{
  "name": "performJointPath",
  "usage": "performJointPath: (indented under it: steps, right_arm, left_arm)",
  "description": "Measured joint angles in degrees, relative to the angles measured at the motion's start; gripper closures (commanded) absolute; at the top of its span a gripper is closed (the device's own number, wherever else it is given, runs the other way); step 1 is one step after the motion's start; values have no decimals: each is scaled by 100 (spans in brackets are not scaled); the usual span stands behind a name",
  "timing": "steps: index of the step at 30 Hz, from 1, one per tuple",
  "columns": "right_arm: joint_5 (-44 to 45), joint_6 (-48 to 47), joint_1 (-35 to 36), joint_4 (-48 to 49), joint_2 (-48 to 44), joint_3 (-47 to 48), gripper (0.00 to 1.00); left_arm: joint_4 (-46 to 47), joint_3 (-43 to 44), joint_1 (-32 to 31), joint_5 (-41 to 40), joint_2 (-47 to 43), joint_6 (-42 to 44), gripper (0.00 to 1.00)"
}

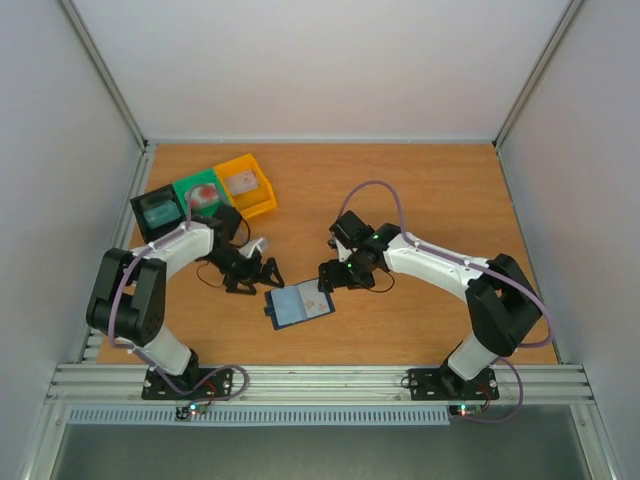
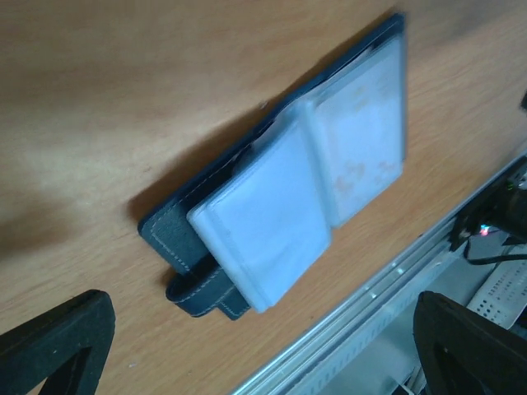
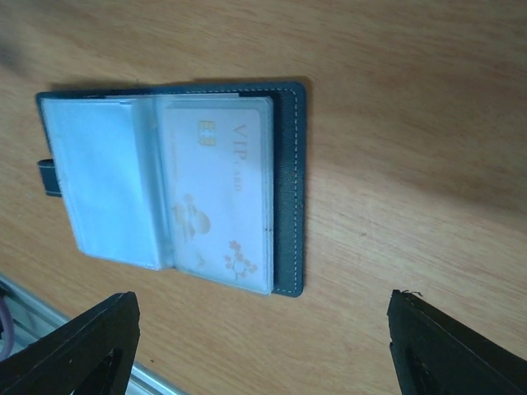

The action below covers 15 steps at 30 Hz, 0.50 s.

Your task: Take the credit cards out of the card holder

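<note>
The card holder (image 1: 300,303) lies spread open and flat on the wooden table (image 1: 430,190), near the front edge and between the two grippers. It has a dark navy cover with pale stitching and clear plastic sleeves facing up. In the right wrist view one sleeve holds a credit card (image 3: 216,197) – pale, marked "VIP", with a small chip and reddish floral marks – lying fully inside its pocket. The sleeve beside it (image 3: 103,177) looks plain pale blue; I cannot tell whether anything is in it. A short navy strap tab (image 3: 49,177) sticks out from that end of the cover.

The left gripper (image 1: 250,275) hangs just to the holder's left and slightly beyond it. Its fingers (image 2: 49,346) are spread wide with nothing between them. The right gripper (image 1: 328,276) hangs just past the holder's far right corner. Its fingers (image 3: 74,350) are also apart and empty, with the holder on the table beyond their tips – neither gripper appears to touch it.

Further out, at the table's far left, three small bins sit in a touching row. The black bin (image 1: 140,205) holds a teal card (image 1: 158,210), the green bin (image 1: 190,183) a red-marked card (image 1: 206,195), and the yellow bin (image 1: 262,205) a pale card (image 1: 243,183). An aluminium rail (image 1: 320,380) runs along the near edge.
</note>
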Motion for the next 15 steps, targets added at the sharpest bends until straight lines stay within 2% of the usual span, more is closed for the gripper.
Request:
performJointPath:
  steps: [5, 15]
  right_arm:
    - [-105, 195, 0, 105, 404, -26, 16]
    - [-487, 332, -2, 378, 734, -15, 18]
  left_arm:
    - [726, -918, -114, -4, 17, -592, 1]
    - [1464, -1287, -120, 612, -48, -1246, 1]
